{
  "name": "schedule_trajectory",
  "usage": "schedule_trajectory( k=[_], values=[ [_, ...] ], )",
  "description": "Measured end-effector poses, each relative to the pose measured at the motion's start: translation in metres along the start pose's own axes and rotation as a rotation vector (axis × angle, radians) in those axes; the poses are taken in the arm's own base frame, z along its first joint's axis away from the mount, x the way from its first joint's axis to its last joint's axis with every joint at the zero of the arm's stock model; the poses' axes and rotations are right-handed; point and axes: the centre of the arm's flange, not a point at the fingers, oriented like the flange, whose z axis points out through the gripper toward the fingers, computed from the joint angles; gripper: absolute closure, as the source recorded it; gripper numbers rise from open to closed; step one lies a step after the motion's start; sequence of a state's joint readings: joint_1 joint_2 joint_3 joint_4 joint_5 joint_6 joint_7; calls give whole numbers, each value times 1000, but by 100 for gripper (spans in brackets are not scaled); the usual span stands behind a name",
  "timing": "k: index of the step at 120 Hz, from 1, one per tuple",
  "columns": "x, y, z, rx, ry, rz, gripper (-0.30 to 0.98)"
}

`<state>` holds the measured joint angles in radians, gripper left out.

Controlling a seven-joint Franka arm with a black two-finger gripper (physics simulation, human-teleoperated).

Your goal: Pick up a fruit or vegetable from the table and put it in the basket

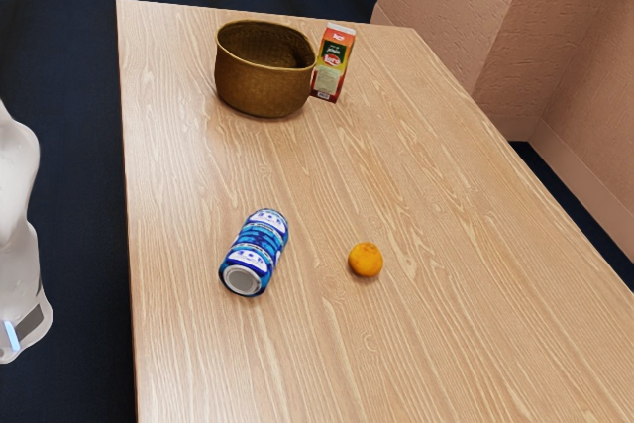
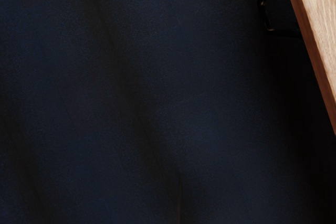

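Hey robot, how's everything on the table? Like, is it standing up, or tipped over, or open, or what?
Basket: standing upright, open at the top.
Carton: standing upright.
Blue can: lying on its side.
Orange fruit: whole, resting on the table, outside the basket.

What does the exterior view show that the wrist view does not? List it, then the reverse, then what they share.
Exterior view: the basket, the carton standing beside it, the blue can lying on its side, the orange fruit, parts of the white arm and the textured wall.

Wrist view: a dark, bent bar by the table's edge.

Both: the wooden table and the dark blue floor.
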<state>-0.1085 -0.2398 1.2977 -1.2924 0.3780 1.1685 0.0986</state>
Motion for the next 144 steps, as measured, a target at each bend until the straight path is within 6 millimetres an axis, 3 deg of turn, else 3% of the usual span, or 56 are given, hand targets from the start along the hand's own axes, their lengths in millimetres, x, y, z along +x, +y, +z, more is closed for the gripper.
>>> schedule_trajectory(
  k=[19,23,25,27,30,33,35,39,44,47,51,60,66,71,79,84,88,93,101,109,132,144],
  values=[
    [24,-11,-20,69,229,23,1],
    [27,-3,-28,97,263,35,1],
    [25,7,-44,121,300,44,1],
    [16,34,-77,141,370,88,1],
    [-3,95,-119,151,469,204,1],
    [-28,169,-148,148,544,358,1],
    [-48,230,-153,150,565,489,1],
    [-98,345,-147,168,577,735,1],
    [-167,455,-108,202,538,986,1],
    [-204,498,-81,217,503,1091,1],
    [-240,530,-51,199,448,1179,1],
    [-273,552,8,85,280,1267,1],
    [-289,568,37,52,193,1290,1],
    [-308,582,53,52,149,1306,1],
    [-355,607,74,89,112,1358,1],
    [-371,622,89,121,99,1369,1],
    [-371,631,99,132,92,1369,2],
    [-358,641,108,132,95,1364,2],
    [-337,651,110,102,125,1377,2],
    [-330,663,116,94,153,1411,2],
    [-367,702,135,45,163,1563,2],
    [-397,720,139,18,180,1650,2]
  ],
)
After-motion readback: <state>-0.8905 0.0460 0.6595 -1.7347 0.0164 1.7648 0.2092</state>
